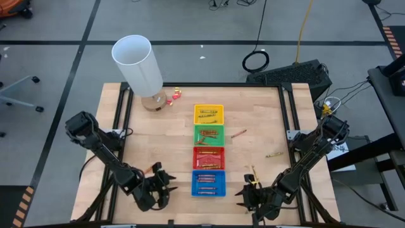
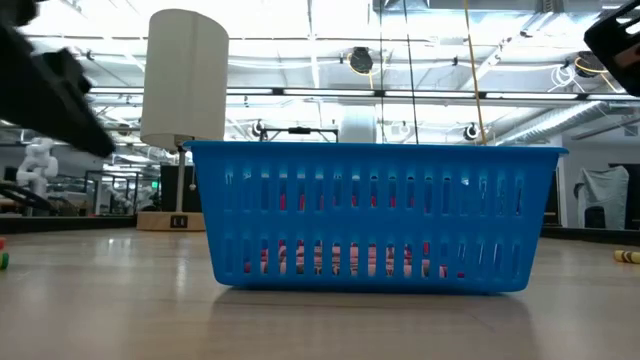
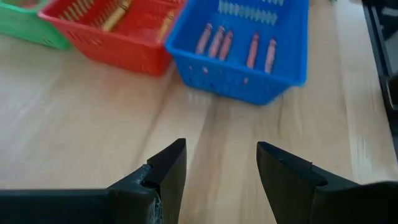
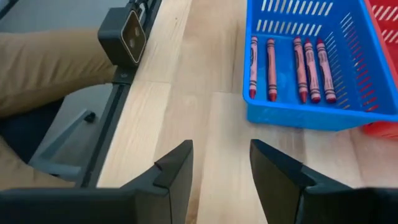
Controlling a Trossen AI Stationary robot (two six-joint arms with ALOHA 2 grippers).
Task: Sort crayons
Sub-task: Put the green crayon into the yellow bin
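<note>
Four trays stand in a column on the wooden table: yellow [image 1: 208, 114], green [image 1: 209, 134], red [image 1: 208, 157] and blue [image 1: 208, 183], each with crayons lying in it. Several red crayons [image 4: 292, 62] lie side by side on the blue tray's floor. Loose crayons lie on the table: a reddish one [image 1: 238, 133], an olive-yellow one [image 1: 273, 154], a yellow one [image 1: 253, 175] and an orange one [image 1: 151, 170]. My left gripper [image 1: 169, 185] stands open just left of the blue tray [image 3: 239, 56]. My right gripper [image 1: 242, 195] stands open just right of it. Nothing is between either pair of fingers.
A tall white cylinder [image 1: 139, 63] stands on a round base at the table's far left, with small red and yellow bits [image 1: 174, 94] beside it. A small camera box [image 4: 127, 34] sits at the near edge. A person's tan trouser leg [image 4: 43, 68] shows beyond that edge.
</note>
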